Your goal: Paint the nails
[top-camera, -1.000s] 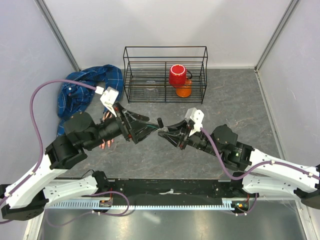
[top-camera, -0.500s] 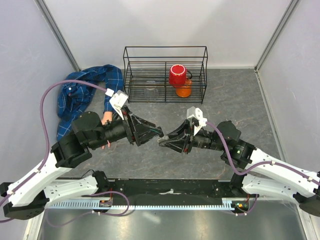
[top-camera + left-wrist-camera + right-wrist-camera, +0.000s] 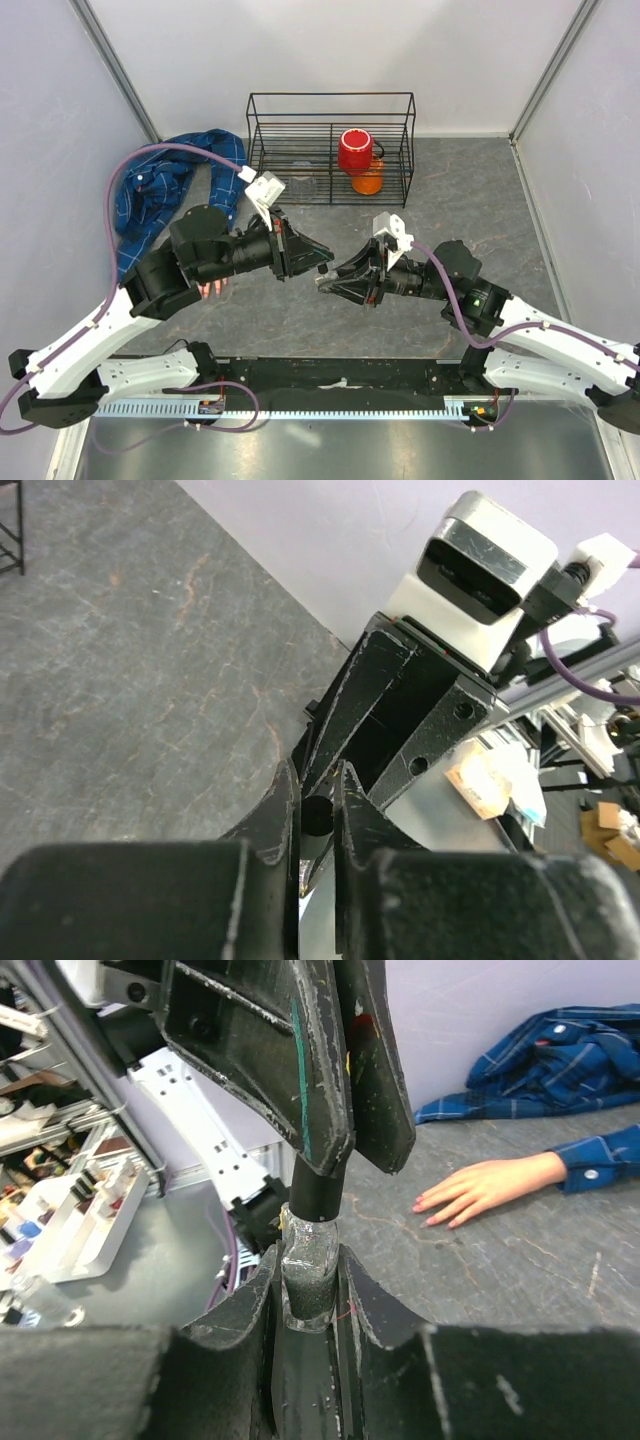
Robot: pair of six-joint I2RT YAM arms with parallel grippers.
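I read this as the opening step, with none of the painting begun. My right gripper (image 3: 326,282) is pinching the small glass bottle (image 3: 307,1282) of dark polish, its fingers pressed against the glass on both sides. In the right wrist view the bottle sits upright between them. My left gripper (image 3: 322,262) is closing its fingers beside the black cap (image 3: 315,1200), which stands on the bottle's neck. The two grippers meet nose to nose in the middle of the top view, above the counter (image 3: 300,320).

As far as I can see the cap is on the bottle. No gap shows at the neck and no brush is exposed, so I judge the unscrewing is not yet done.

The fake hand (image 3: 487,1185) lies palm down on the counter at the right of the right wrist view, its blue plaid sleeve (image 3: 600,1160) trailing off to the right edge. In the top view it sits left of centre, mostly hidden under my left arm, well apart from the bottle. The nails (image 3: 432,1212) are too small for me to tell whether any carry polish.

By my reckoning what is left is to free the cap, carry the brush over to the fingertips and coat each nail.
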